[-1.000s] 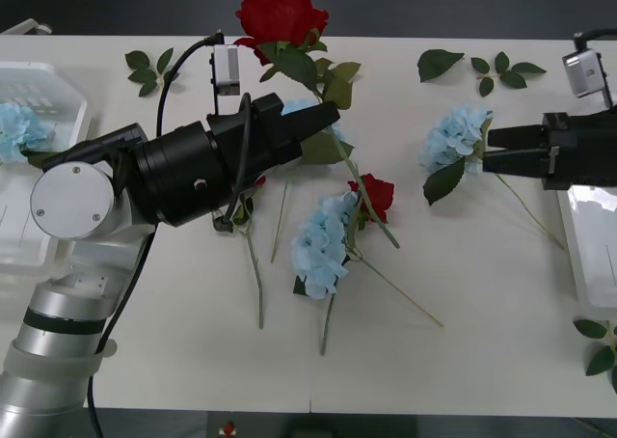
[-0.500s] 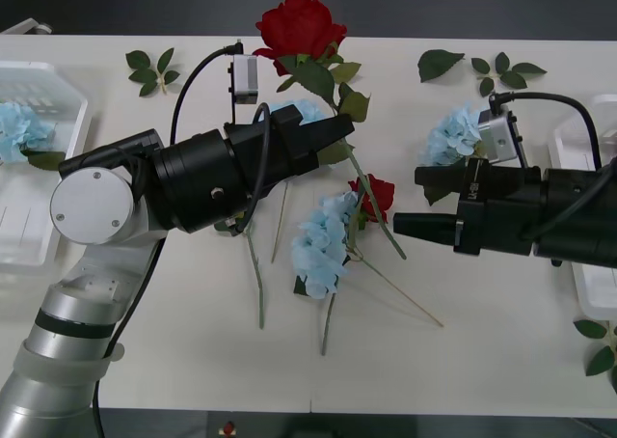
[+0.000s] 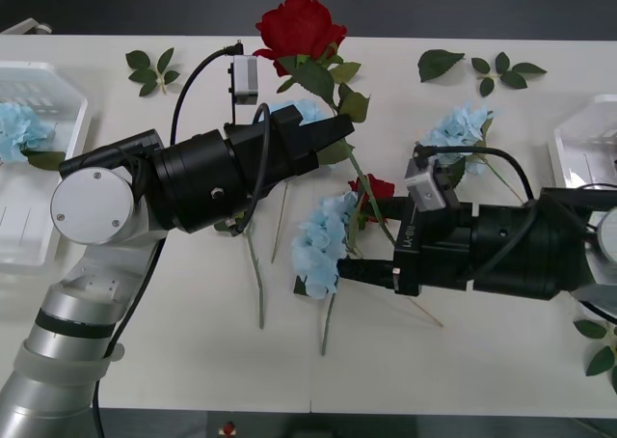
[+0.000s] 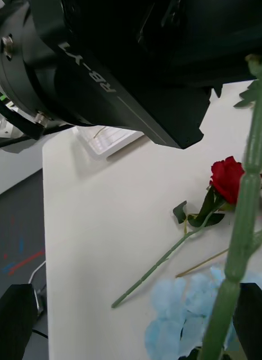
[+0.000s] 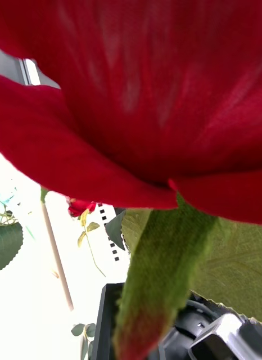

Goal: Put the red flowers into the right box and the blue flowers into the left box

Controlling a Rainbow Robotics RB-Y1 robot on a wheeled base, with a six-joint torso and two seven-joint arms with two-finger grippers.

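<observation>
1. The left gripper point(image 3: 333, 129) is clamped on the stem of a red rose point(image 3: 294, 25), holding it raised over the table's middle with the bloom at about 12 o'clock of the fingertips. In the left wrist view the rose point(image 5: 136, 95) sits right against the camera.
2. The right gripper point(image 3: 359, 269) reaches toward 9 o'clock at table centre, its fingers spread wide. In the right wrist view the held stem point(image 4: 243, 225) hangs between the open fingers point(image 4: 16, 315).
3. Judged step: a hand-over of the rose, as the right box point(image 3: 588, 139) lies at 3 o'clock, on the right arm's side.
4. Next, the right gripper should close on the stem, and only then should the left let go.
5. Left on the table: a blue cluster point(image 3: 323, 240) at centre, a second rose point(image 3: 376, 192) just beside it, and a blue cluster point(image 3: 461, 129) at 2 o'clock.
6. The left box point(image 3: 39, 168) at 9 o'clock already holds one blue flower point(image 3: 14, 129).
</observation>
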